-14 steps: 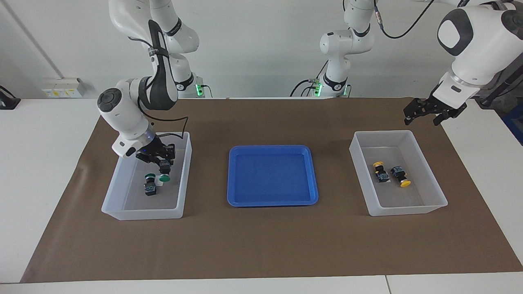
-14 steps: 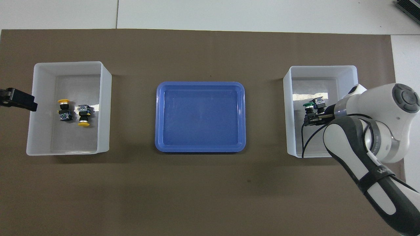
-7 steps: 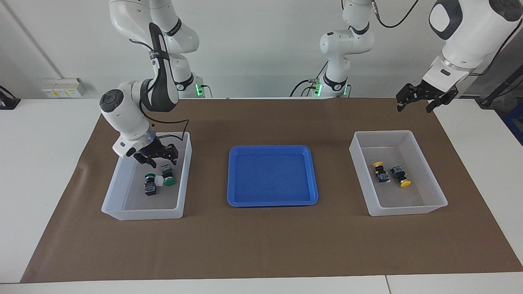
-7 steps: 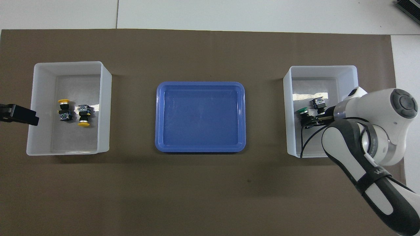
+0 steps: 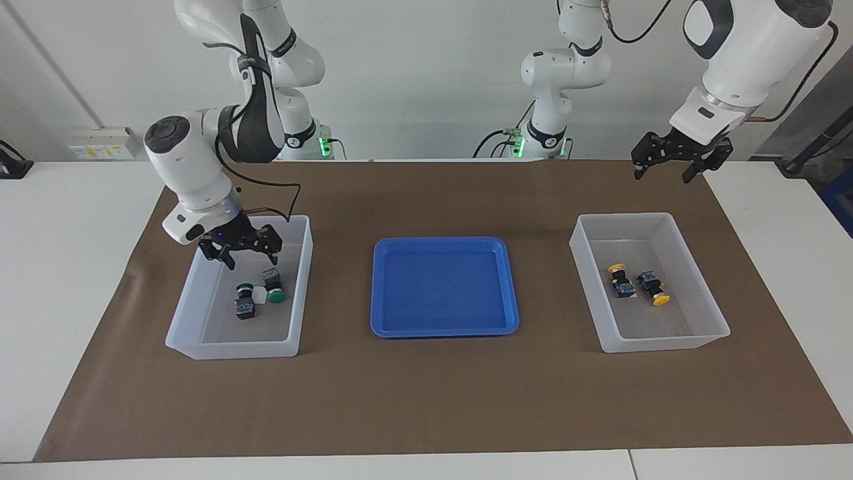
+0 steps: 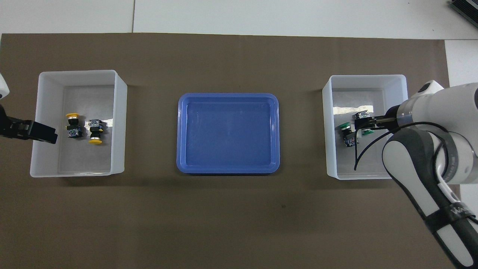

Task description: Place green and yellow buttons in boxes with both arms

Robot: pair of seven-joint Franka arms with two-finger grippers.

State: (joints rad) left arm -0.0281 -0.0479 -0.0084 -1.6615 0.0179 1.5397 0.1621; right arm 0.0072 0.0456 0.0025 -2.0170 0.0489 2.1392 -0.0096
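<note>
Two green buttons [image 5: 273, 288] [image 5: 244, 301] lie on their sides in the box [image 5: 233, 350] at the right arm's end; they also show in the overhead view [image 6: 347, 133] [image 6: 363, 116]. My right gripper [image 5: 248, 257] is open and empty, just above them over that box [image 6: 368, 78]. Two yellow buttons [image 5: 620, 280] [image 5: 652, 288] lie in the box [image 5: 666, 343] at the left arm's end, also in the overhead view [image 6: 73, 126] [image 6: 95, 131]. My left gripper [image 5: 663, 172] is open and empty, raised over the mat by that box's [image 6: 78, 73] outer side edge.
A shallow blue tray [image 5: 445, 328] with nothing in it lies on the brown mat between the two boxes, also in the overhead view [image 6: 227, 96]. The brown mat [image 5: 426, 400] covers the middle of the white table.
My right gripper let go of a green button, which now lies in the box, and rose out of the box. My left gripper rose higher and drifted toward the table's middle.
</note>
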